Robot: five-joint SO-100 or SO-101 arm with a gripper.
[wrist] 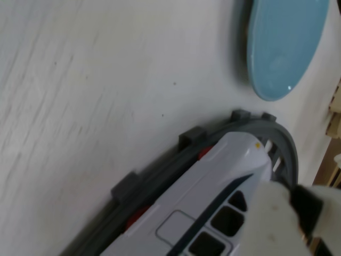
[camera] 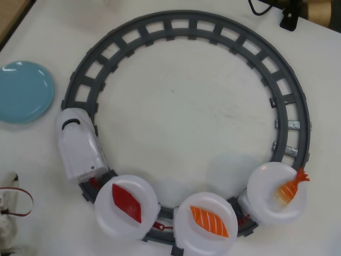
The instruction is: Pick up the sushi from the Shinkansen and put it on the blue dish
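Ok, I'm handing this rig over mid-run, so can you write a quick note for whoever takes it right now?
Gripper: only a blurred pale finger shows at the wrist view's lower right; open or shut cannot be told, and nothing is seen held.
The sushi, dark red, lies on the first white plate behind the Shinkansen, which sits on the grey track at the overhead view's left.
The blue dish is empty, off the track at the upper left.
Done: nothing moved yet.
Left: grasp the sushi, carry it to the blue dish, release.

Grey circular track (camera: 290, 101); salmon piece (camera: 209, 221); shrimp piece (camera: 290, 188).
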